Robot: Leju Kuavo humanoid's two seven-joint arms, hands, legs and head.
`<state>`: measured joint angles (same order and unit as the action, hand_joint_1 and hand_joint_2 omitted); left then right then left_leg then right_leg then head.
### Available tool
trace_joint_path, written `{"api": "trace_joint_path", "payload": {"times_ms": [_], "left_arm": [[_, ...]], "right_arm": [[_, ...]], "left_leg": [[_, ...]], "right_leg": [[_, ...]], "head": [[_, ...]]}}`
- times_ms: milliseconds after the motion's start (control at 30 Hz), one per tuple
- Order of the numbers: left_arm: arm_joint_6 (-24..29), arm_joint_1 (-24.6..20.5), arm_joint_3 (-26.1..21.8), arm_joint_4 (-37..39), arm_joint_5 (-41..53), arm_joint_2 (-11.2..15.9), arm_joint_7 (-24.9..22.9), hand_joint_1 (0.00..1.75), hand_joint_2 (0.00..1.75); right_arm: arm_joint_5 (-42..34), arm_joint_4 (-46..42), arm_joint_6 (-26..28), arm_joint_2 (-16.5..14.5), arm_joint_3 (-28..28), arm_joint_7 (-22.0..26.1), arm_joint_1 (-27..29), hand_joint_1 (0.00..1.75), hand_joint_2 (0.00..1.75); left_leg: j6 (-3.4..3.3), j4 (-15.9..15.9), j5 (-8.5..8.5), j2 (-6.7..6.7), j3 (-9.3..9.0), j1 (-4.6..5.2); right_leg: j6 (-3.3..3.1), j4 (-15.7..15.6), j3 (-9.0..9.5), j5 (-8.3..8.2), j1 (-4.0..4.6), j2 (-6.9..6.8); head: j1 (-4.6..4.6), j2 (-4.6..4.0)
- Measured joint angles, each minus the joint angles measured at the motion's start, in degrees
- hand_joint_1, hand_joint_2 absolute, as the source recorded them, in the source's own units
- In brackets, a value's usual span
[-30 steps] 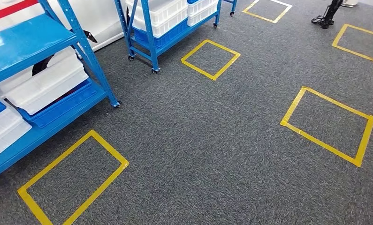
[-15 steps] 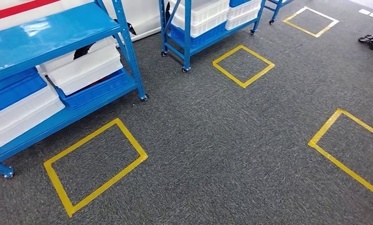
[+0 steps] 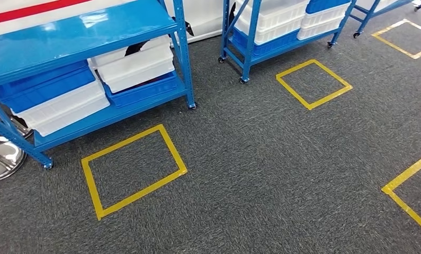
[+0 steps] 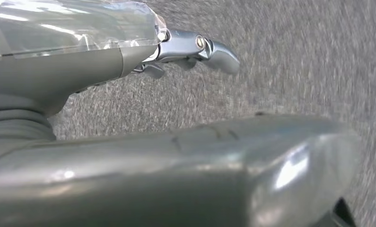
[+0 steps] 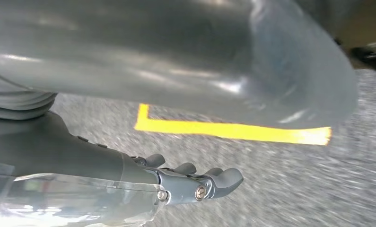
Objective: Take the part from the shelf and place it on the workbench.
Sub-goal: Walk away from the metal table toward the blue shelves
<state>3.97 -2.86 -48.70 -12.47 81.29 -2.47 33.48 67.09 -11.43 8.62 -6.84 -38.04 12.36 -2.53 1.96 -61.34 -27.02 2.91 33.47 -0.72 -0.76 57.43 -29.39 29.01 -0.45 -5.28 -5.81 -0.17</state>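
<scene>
A blue shelf point(image 3: 81, 32) stands at the upper left in the head view. Its lower level holds white bins point(image 3: 136, 66) and a blue bin point(image 3: 38, 87). Something dark point(image 3: 134, 48) peeks out above the right white bin; I cannot tell what it is. My left hand point(image 4: 96, 61) hangs over grey carpet with its fingers point(image 4: 209, 47) stretched out and apart from the thumb, holding nothing. My right hand point(image 5: 82, 165) hangs the same way, its fingers point(image 5: 214, 182) extended and empty, above a strip of yellow floor tape point(image 5: 223, 130).
A second blue shelf on castors point(image 3: 282, 32) with white and blue bins stands at the top middle. Yellow tape squares point(image 3: 131, 169) point(image 3: 314, 83) mark the grey carpet before each shelf. A shiny round metal base point(image 3: 1, 159) sits at the far left edge.
The whole picture has shifted: the camera has turned left, so both shelves and the tape squares now lie further right. Nothing on the shelves has moved.
</scene>
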Motion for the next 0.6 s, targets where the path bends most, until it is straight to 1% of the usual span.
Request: {"api": "trace_joint_path", "payload": {"times_ms": [33, 67, 100, 133, 167, 200, 233, 267, 300, 333, 367, 400, 433, 467, 500, 533, 567, 600], "left_arm": [[-0.5, 0.0, 1.5, 0.0, 0.7, 0.1, 0.0, 0.0, 0.0], [-1.1, 0.0, 2.8, 0.0, 1.3, 0.2, 0.0, 0.0, 0.0], [-1.7, 0.0, 4.0, 0.0, 1.7, 0.3, 0.1, 0.0, 0.0], [-2.4, 0.1, 5.0, 0.0, 1.8, 0.4, 0.2, 0.0, 0.0], [-3.0, 0.1, 5.7, 0.1, 1.6, 0.5, 0.3, 0.0, 0.0], [-3.6, 0.0, 6.1, 0.1, 1.3, 0.5, 0.3, 0.0, 0.0], [-4.0, -0.2, 6.3, 0.1, 0.8, 0.4, 0.3, 0.0, 0.0], [-4.3, -0.4, 6.4, 0.1, 0.4, 0.4, 0.2, 0.0, 0.0], [-4.4, -0.5, 6.5, 0.2, 0.1, 0.3, -0.1, 0.0, 0.0], [-4.5, -0.6, 6.5, 0.2, -0.1, 0.2, -0.7, 0.0, 0.0], [-4.5, -0.6, 6.5, 0.2, -0.2, 0.1, -1.3, 0.0, 0.0], [-4.5, -0.5, 6.5, 0.2, -0.3, 0.1, -2.1, 0.0, 0.0], [-4.6, -0.4, 6.5, 0.2, -0.4, 0.1, -3.0, 0.0, 0.0], [-4.6, -0.3, 6.5, 0.2, -0.5, 0.1, -3.8, 0.0, 0.0], [-4.6, -0.3, 6.4, 0.2, -0.7, 0.1, -4.8, 0.0, 0.0], [-4.4, -0.4, 6.3, 0.2, -0.8, 0.2, -5.8, 0.0, 0.0], [-4.1, -0.5, 6.2, 0.2, -0.7, 0.3, -6.8, 0.0, 0.0], [-3.8, -0.4, 6.1, 0.2, -0.5, 0.3, -7.8, 0.0, 0.0]], "right_arm": [[-0.9, 0.0, 0.3, 0.0, -0.1, 1.5, -0.2, 0.0, 0.0], [-2.2, 0.0, 0.2, 0.0, -0.4, 2.8, -0.7, 0.0, 0.0], [-3.7, -0.1, -0.1, 0.0, -0.8, 3.9, -1.5, 0.0, 0.0], [-5.1, -0.2, -0.8, 0.2, -1.4, 4.5, -2.6, 0.0, 0.0], [-6.0, -0.3, -1.6, 0.3, -1.9, 4.5, -3.7, 0.0, 0.0], [-6.4, -0.4, -2.3, 0.5, -2.3, 4.6, -4.6, 0.0, 0.0], [-6.6, -0.6, -2.8, 0.6, -2.6, 4.6, -5.3, 0.0, 0.0], [-6.7, -0.6, -3.2, 0.7, -2.8, 4.6, -5.8, 0.0, 0.0], [-6.6, -0.6, -3.4, 0.7, -3.0, 4.6, -6.1, 0.0, 0.0], [-6.3, -0.7, -3.6, 0.7, -3.2, 4.4, -6.4, 0.0, 0.0], [-5.9, -0.7, -3.7, 0.7, -3.2, 4.1, -6.5, 0.0, 0.0], [-5.4, -0.7, -3.8, 0.6, -3.3, 3.7, -6.6, 0.0, 0.0], [-4.8, -0.7, -3.8, 0.6, -3.2, 3.2, -6.6, 0.0, 0.0], [-4.2, -0.7, -3.8, 0.5, -3.1, 2.8, -6.6, 0.0, 0.0], [-3.7, -0.7, -3.8, 0.5, -3.0, 2.2, -6.5, 0.0, 0.0], [-3.2, -0.7, -3.7, 0.4, -2.7, 1.7, -6.5, 0.0, 0.0], [-2.8, -0.7, -3.7, 0.3, -2.5, 1.2, -6.5, 0.0, 0.0], [-2.5, -0.7, -3.7, 0.3, -2.2, 0.7, -6.5, 0.0, 0.0]], "left_leg": [[-0.34, 2.3, 0.61, 0.87, -1.13, 0.2], [-0.69, 3.3, 0.66, 1.3, -1.46, 0.45], [-1.08, 3.4, 0.66, 0.84, -1.28, 0.67], [-1.43, 3.5, 0.8, 0.23, -1.27, 0.62], [-1.74, 3.7, 1.0, -0.29, -1.3, 0.54], [-2.11, 4.0, 1.24, -0.83, -1.37, 0.41], [-2.47, 4.2, 1.49, -1.46, -1.47, 0.25], [-2.7, 4.3, 1.66, -2.14, -1.38, 0.2], [-2.87, 4.3, 1.75, -2.94, -1.27, 0.19], [-2.95, 4.3, 1.79, -3.89, -1.22, 0.19], [-2.95, 4.3, 1.81, -4.87, -1.23, 0.18], [-2.9, 4.2, 1.81, -5.9, -1.29, 0.16], [-2.81, 4.1, 1.79, -6.86, -1.36, 0.13], [-2.66, 3.9, 1.73, -7.72, -1.37, 0.11], [-2.4, 3.6, 1.63, -8.52, -1.22, 0.18], [-2.05, 3.4, 1.6, -9.27, -0.94, 0.22], [-1.63, 3.2, 1.61, -9.94, -0.61, 0.2], [-1.17, 3.2, 1.72, -10.63, -0.31, 0.18]], "right_leg": [[0.3, 0.1, 0.17, 0.18, 0.15, -0.62], [0.56, 0.1, 0.26, 0.31, 0.3, -1.18], [0.8, 0.1, 0.3, 0.36, 0.37, -1.69], [1.05, 0.1, 0.32, 0.42, 0.38, -2.07], [1.35, 0.4, 0.28, 0.72, 0.25, -1.52], [1.66, 1.4, -0.1, 1.47, 0.11, -0.26], [1.94, 3.6, -1.04, 2.84, -0.05, 1.4], [2.14, 6.9, -2.54, 4.6, -0.23, 3.23], [2.26, 10.8, -4.46, 6.38, -0.28, 4.3], [2.36, 14.3, -6.23, 7.52, -0.33, 4.77], [2.42, 16.2, -7.31, 7.58, -0.37, 4.95], [2.44, 15.9, -7.43, 6.45, -0.45, 5.09], [2.42, 13.5, -6.58, 4.36, -0.58, 5.41], [2.37, 9.7, -5.14, 2.0, -0.77, 6.28], [2.28, 6.1, -3.75, 0.34, -0.95, 7.8], [2.18, 3.5, -2.8, -0.58, -1.09, 9.08], [2.01, 2.1, -2.35, -0.78, -1.1, 10.0], [1.76, 1.8, -2.28, -0.55, -1.01, 10.21]], "head": [[0.0, 0.0], [0.0, 0.0], [0.0, 0.0], [-0.01, 0.0], [0.0, 0.0], [0.01, 0.0], [0.01, 0.0], [0.02, 0.0], [0.02, 0.0], [0.02, 0.0], [0.02, 0.0], [0.02, 0.0], [0.02, 0.0], [0.02, 0.0], [0.02, 0.0], [0.02, 0.0], [0.02, 0.0], [0.02, 0.0]]}}
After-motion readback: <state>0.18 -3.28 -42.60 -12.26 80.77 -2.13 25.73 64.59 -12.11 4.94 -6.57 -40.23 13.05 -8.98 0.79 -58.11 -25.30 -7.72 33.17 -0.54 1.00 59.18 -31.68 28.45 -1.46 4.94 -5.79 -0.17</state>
